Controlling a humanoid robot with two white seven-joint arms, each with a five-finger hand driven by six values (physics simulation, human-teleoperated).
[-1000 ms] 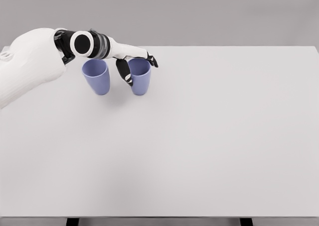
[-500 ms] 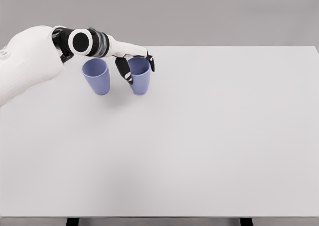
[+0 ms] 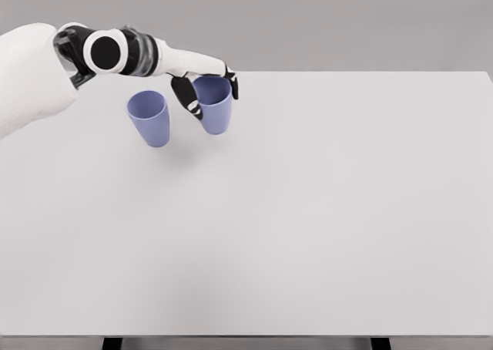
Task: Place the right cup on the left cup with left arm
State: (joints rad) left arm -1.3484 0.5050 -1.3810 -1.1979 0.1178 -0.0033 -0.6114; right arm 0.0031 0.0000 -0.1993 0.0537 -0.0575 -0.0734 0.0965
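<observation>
Two blue-violet cups show in the head view near the table's far left. The left cup stands upright on the white table. My left hand is shut on the right cup, its thumb on the cup's left side and its fingers over the far rim. That cup hangs lifted above the table, slightly tilted, to the right of the left cup and apart from it. My left arm comes in from the upper left.
The white table stretches wide to the right and toward me. Its far edge runs just behind the cups, against a grey backdrop. Two dark table legs peek out at the bottom.
The left hand closed around the right cup and lifted it upward off the table. The arm rose and drew back to the left; the left cup stayed put.
</observation>
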